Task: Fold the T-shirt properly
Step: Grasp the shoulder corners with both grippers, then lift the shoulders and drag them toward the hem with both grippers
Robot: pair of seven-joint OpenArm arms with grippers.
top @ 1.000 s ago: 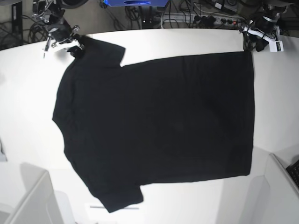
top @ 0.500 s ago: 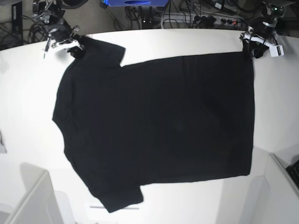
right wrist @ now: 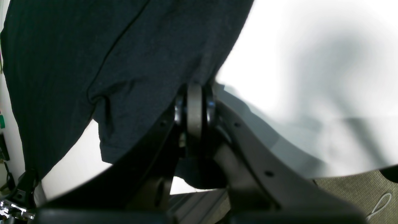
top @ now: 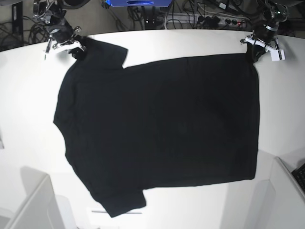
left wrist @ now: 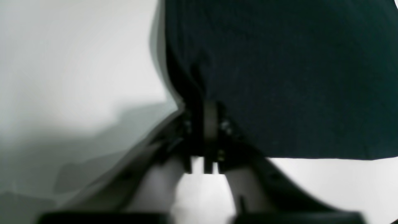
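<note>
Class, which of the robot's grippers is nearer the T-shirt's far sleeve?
Right. The right gripper is shut on that sleeve of the T-shirt; the left gripper grips the far hem corner.

A white table (top: 157, 40) spreads beneath both grippers; tangled cables (top: 19, 31) lie behind the right one; a power strip (top: 217, 20) sits near the left one.
</note>
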